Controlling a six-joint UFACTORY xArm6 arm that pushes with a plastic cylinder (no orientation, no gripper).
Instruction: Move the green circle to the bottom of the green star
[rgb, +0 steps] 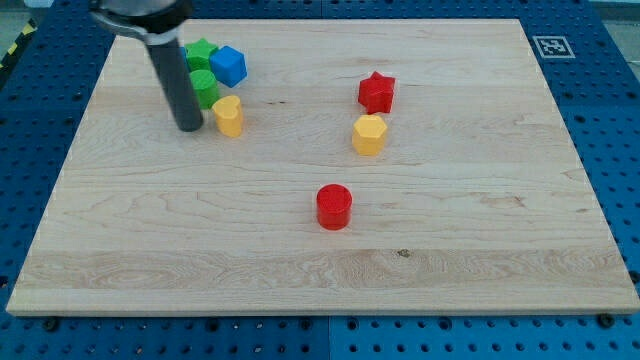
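The red cylinder (334, 206) is standing nearest the camera on the pale wooden worktop (480, 250), which is lying on a blue perforated base (610, 80). My tip (188, 127) is touching down just left of the green circle (204, 87), which is sitting directly below the green star (201, 53), beside the blue block (229, 65) and above the yellow block (229, 115). There is no hand, only the rod.

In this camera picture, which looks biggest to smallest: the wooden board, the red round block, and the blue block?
1. wooden board, by far.
2 and 3. red cylinder and blue cube look nearly alike; the red sits lower in the view, perhaps nearer the camera, so I won't rank them.
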